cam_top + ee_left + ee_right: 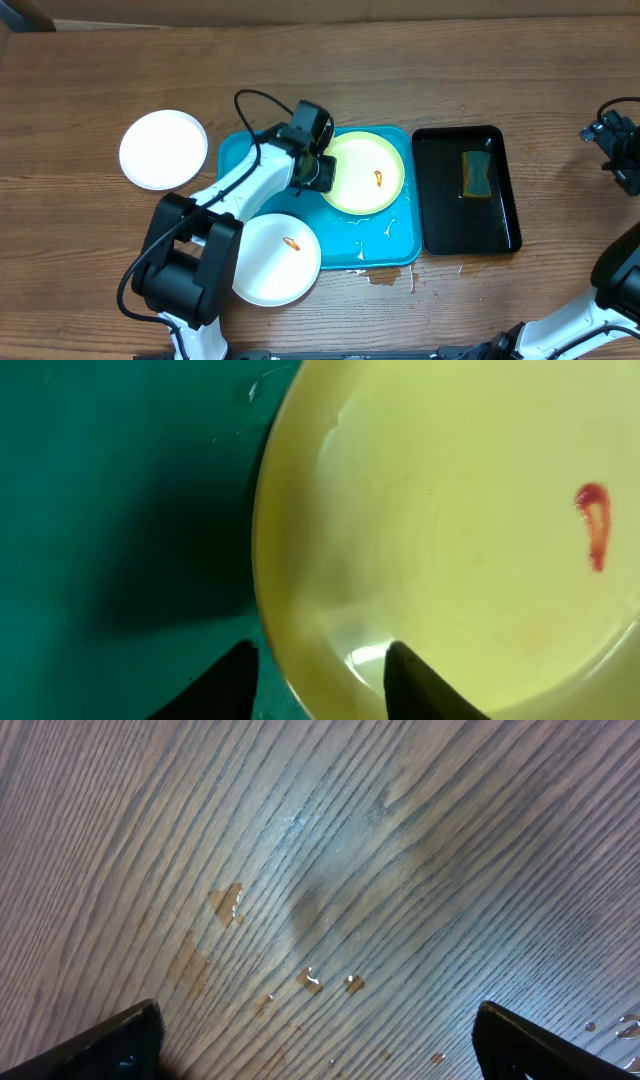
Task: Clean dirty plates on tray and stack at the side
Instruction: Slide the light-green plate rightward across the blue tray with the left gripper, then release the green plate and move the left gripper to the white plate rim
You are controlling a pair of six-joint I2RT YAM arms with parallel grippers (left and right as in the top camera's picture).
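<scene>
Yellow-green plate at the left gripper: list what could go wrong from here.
1. The left gripper straddles only the rim of the yellow-green plate, which looks wet. The plate may slip when lifted.
2. The smeared white plate lies half off the corner of the turquoise tray, right beside the left arm. A swing of that arm could knock it.

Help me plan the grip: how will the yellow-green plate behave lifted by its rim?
Probably slippery: the yellow-green plate shows a wet glint near its rim, and droplets dot the tray. Likely stiff and light: a thin, shallow dish. Held at one edge by the left gripper, it may tilt.
</scene>
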